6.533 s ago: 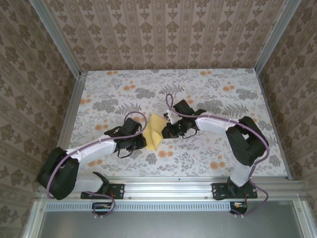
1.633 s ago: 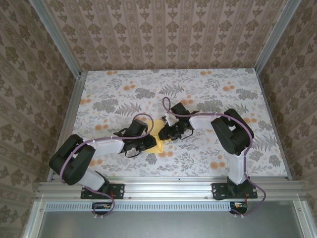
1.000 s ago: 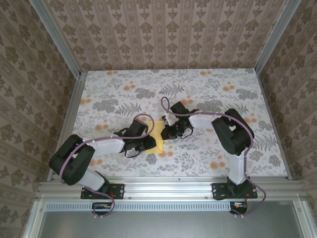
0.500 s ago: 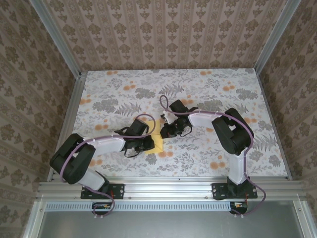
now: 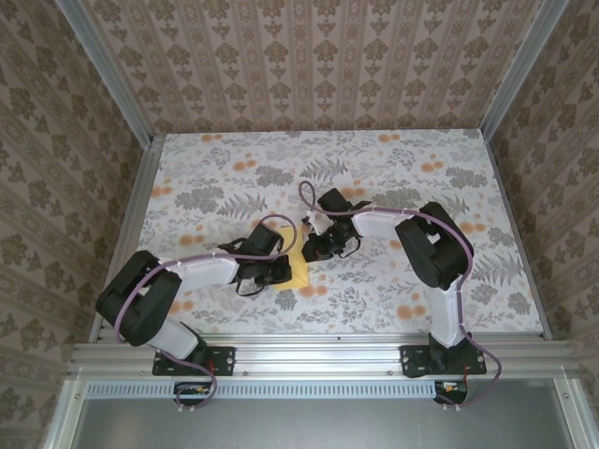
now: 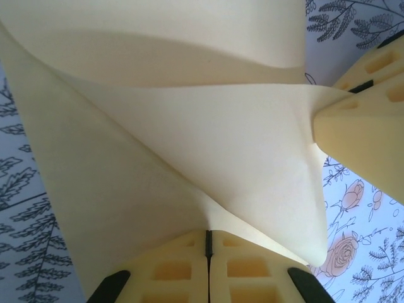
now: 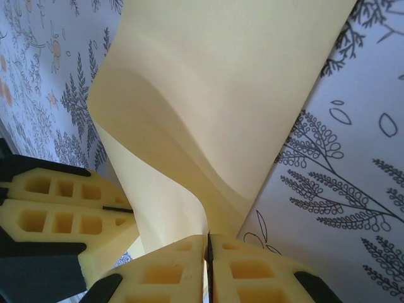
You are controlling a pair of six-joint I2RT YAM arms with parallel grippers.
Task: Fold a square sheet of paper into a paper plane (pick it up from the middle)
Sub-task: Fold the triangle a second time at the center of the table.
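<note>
Both pincers clamped on the square sheet of paper (image 5: 299,268).
Bowed between left pincer (image 6: 207,245) at 9 o'clock, right pincer (image 7: 207,252) at 1; uneven pull may tear or skew it.

A robot test cell is suggested, not a home: the floral-covered table (image 5: 440,150) is enclosed by aluminium rails (image 5: 309,348) and patterned wall panels (image 5: 318,65) across the upper frame. The left arm's base (image 5: 208,360) and the right arm's base (image 5: 440,360) are bolted along the lower edge.
</note>
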